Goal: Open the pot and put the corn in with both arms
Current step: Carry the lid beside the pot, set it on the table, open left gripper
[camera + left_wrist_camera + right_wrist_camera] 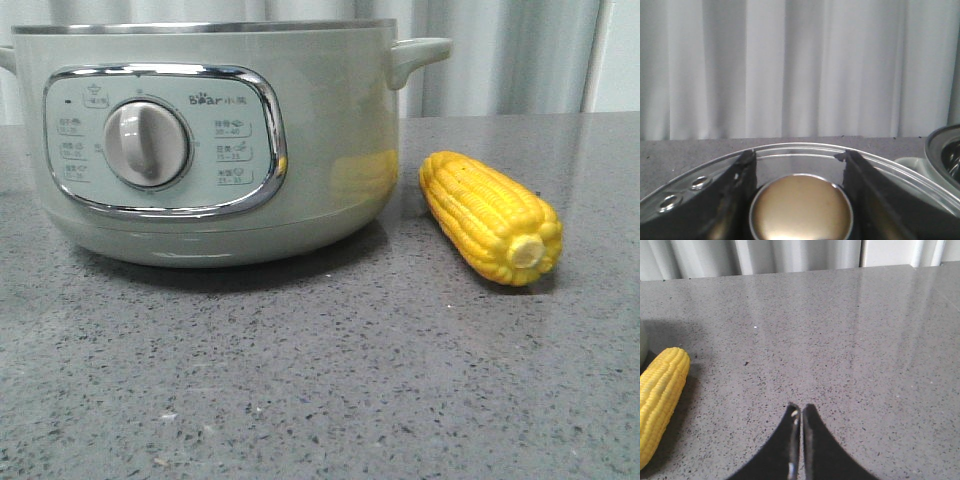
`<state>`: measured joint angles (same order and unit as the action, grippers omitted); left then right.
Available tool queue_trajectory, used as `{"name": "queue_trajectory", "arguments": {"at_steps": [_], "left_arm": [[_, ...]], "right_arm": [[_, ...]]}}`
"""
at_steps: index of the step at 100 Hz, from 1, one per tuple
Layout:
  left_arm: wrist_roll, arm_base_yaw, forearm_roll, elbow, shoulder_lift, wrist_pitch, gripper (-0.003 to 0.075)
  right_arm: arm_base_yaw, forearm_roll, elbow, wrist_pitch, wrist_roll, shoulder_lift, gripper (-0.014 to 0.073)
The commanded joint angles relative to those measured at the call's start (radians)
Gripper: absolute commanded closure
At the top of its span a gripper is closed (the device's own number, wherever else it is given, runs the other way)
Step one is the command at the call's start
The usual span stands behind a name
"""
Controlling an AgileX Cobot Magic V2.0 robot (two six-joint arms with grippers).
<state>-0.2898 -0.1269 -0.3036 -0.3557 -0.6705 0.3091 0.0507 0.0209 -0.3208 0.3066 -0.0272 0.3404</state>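
corn (490,217) is lying on the grey table (320,380) just beside the pot (200,140), stub end facing the camera. it is looking light and stiff, its ridged kernels likely giving decent grip, so pinching across the middle seems best. the right gripper (801,415) is hanging above bare table with its fingers pressed together, holding nothing, the corn off to one side. the left gripper (800,162) is straddling the brass-coloured knob (800,210) of a glass lid (790,150); i cannot tell whether it is clamping yet. the lid is probably heavy, smooth and breakable.
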Motion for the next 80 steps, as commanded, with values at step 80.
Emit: {"name": "queue_trajectory", "arguments": {"at_steps": [80], "left_arm": [[0.007,-0.034,0.039,-0.013,-0.405,0.333,0.0741]], "right_arm": [[0.000,0.001,-0.032,-0.081,0.002,0.016,0.0667]]}}
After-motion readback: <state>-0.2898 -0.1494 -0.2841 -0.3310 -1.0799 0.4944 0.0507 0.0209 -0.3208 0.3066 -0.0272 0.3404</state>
